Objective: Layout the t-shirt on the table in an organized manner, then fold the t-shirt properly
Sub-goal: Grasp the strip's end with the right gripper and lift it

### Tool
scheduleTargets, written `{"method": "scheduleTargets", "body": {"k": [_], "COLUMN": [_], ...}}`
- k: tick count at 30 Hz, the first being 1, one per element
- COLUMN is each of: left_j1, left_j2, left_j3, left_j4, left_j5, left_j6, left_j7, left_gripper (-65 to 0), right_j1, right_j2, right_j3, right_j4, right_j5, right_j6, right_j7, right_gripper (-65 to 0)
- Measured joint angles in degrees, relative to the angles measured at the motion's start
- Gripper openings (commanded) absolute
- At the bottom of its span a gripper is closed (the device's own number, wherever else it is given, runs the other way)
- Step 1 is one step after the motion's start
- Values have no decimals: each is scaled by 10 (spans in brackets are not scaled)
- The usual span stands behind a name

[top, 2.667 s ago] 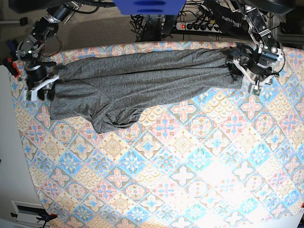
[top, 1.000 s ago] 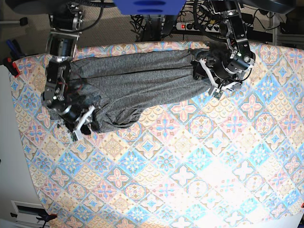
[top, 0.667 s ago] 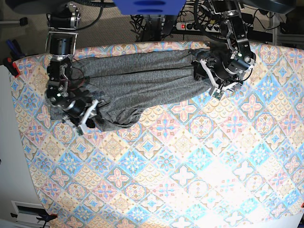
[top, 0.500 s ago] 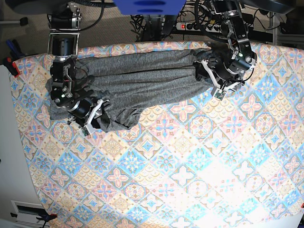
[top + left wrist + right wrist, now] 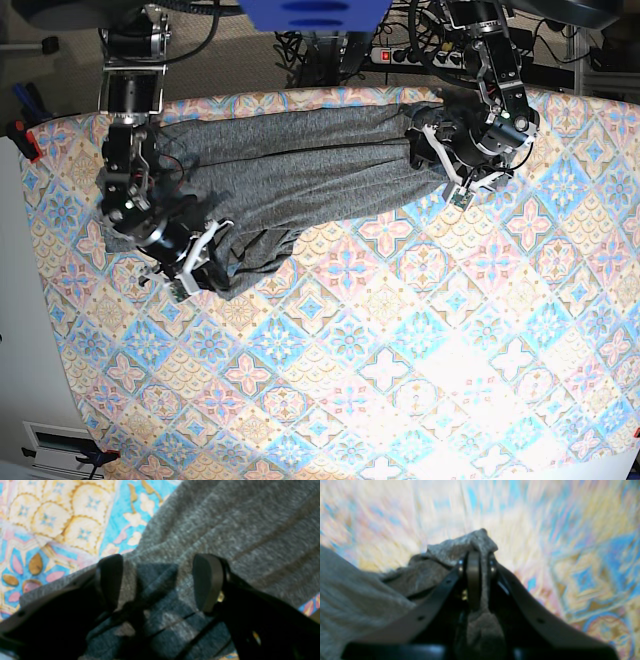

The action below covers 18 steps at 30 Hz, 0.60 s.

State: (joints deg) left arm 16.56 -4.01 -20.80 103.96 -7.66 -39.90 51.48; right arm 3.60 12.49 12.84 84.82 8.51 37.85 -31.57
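Observation:
The charcoal-grey t-shirt [image 5: 300, 160] lies bunched in a long band across the far part of the table [image 5: 400, 350]. My right gripper [image 5: 200, 262] is at the shirt's front left bulge. In the right wrist view this gripper [image 5: 477, 562] is shut on a pinched fold of the t-shirt [image 5: 460, 547], held a little above the cloth. My left gripper [image 5: 450, 178] is over the shirt's right end. In the left wrist view it [image 5: 158, 580] is open, its fingers [image 5: 207, 582] apart over the grey fabric [image 5: 225, 525], gripping nothing.
A power strip and cables [image 5: 420, 55] lie behind the table's far edge. A blue object [image 5: 310, 12] hangs at the top middle. A red clamp [image 5: 22, 135] sits at the table's left corner. A white surface [image 5: 25, 330] runs along the left edge.
Both grippers came inward from the shirt's outer ends. In the last second my right gripper moved slightly to the front right with the fold in it. The left gripper has stayed put.

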Motion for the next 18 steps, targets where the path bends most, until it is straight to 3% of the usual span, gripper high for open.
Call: {"method": "scheduleTargets", "body": {"k": [4, 10, 13, 18], "left_j1": [1, 1, 1, 1], "left_j2": [0, 0, -3, 2], "left_j3": [0, 0, 0, 1], "left_j4": [0, 0, 0, 0], "left_j5": [0, 0, 0, 0], "left_j6": [0, 0, 0, 0], "left_j7": [0, 0, 0, 0], "left_gripper": [-226, -226, -226, -226], "right_j1": [-22, -39, -83, -96], "right_j2": [1, 0, 0, 0], "right_j3": [33, 71, 93, 125], "right_j4": [59, 130, 153, 185], "right_j5": [-15, 2, -16, 2], "right_j6": [0, 0, 4, 3], "right_j7": [-20, 7, -21, 10], "right_gripper": [-650, -650, -650, -650]}}
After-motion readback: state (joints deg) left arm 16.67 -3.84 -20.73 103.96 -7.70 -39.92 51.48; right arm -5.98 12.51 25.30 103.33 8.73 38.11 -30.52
